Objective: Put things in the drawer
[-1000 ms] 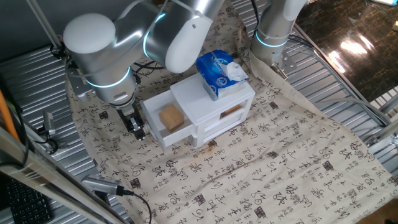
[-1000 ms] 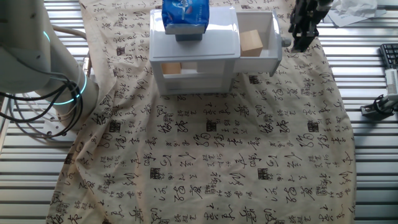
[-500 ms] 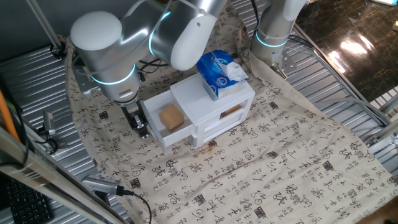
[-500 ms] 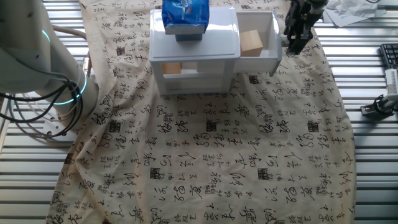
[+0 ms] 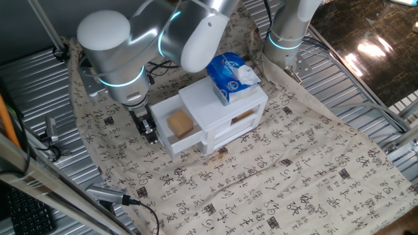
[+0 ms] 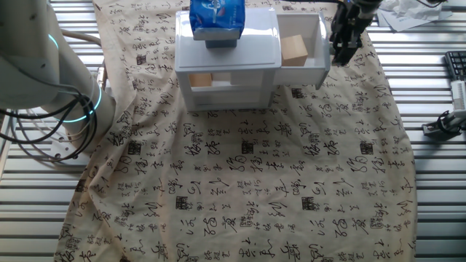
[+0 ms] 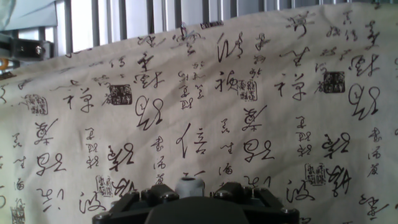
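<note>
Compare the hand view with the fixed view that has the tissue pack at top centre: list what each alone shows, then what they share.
Only the hand view: a small white knob close up, just beyond the pincer body.
Only the fixed view: the open upper drawer holding the tan block, the white cabinet, the tissue pack, and the pincer at the drawer's front.
Both: the calligraphy-printed cloth.

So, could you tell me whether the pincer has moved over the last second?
Yes. The pincer has closed in on the open drawer front, from slightly off it to right against its knob side.
</note>
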`<control>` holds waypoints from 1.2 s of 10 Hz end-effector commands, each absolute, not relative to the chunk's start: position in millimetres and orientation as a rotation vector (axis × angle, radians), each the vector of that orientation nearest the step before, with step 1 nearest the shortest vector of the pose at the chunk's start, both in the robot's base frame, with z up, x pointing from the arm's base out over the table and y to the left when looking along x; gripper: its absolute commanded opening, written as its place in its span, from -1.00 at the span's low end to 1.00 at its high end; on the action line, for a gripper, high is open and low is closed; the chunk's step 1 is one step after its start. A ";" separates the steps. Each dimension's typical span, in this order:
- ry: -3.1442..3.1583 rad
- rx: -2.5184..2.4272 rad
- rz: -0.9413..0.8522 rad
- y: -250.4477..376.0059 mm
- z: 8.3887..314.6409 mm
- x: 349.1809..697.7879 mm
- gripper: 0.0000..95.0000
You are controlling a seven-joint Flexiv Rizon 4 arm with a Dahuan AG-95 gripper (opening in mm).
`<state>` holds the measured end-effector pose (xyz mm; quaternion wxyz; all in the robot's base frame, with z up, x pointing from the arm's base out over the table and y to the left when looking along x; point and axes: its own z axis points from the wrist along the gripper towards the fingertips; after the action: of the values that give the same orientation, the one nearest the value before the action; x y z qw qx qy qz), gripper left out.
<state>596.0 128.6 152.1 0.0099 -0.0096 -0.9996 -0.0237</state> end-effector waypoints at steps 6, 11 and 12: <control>-3.120 -0.036 -0.081 128.6 154.3 590.3 0.20; -3.121 -0.061 -0.082 128.7 154.0 589.7 0.20; -3.123 -0.066 -0.080 128.7 153.9 589.7 0.20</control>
<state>590.3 128.7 154.0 0.0088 -0.0224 -0.9994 -0.0257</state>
